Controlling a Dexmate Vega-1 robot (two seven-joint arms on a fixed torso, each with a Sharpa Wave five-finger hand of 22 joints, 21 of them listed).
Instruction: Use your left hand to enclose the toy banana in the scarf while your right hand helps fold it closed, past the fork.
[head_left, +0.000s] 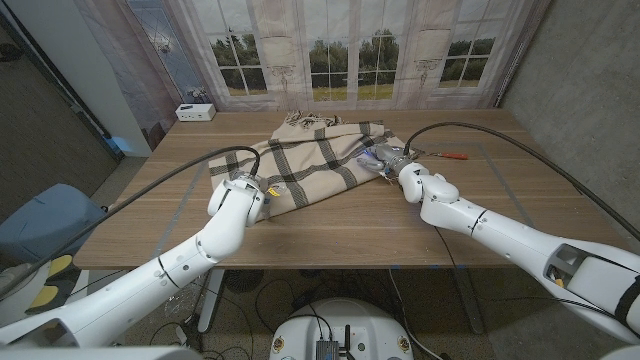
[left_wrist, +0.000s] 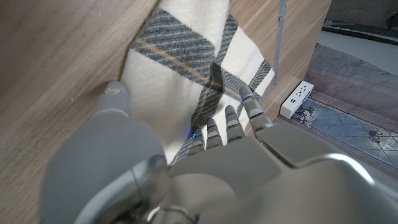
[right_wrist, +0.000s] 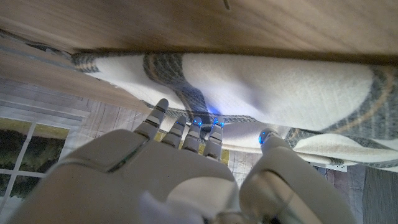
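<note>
The cream and grey plaid scarf (head_left: 318, 160) lies bunched in the middle of the table. A small yellow bit (head_left: 269, 187) shows at its near-left edge; I cannot tell whether it is the toy banana. My left hand (head_left: 243, 194) is at that near-left corner, its straight fingers (left_wrist: 229, 127) reaching over the cloth (left_wrist: 180, 59) with the thumb apart. My right hand (head_left: 397, 163) is at the scarf's right edge, where the fingertips (right_wrist: 186, 127) and thumb touch a bulging fold (right_wrist: 249, 81) without pinching it. A thin orange-handled utensil (head_left: 452, 154), likely the fork, lies right of the right hand.
A white box (head_left: 195, 112) stands at the table's far left corner. Black cables run from both arms across the wood. Bare table (head_left: 330, 235) stretches along the near edge. The white box is a power strip (left_wrist: 297, 98).
</note>
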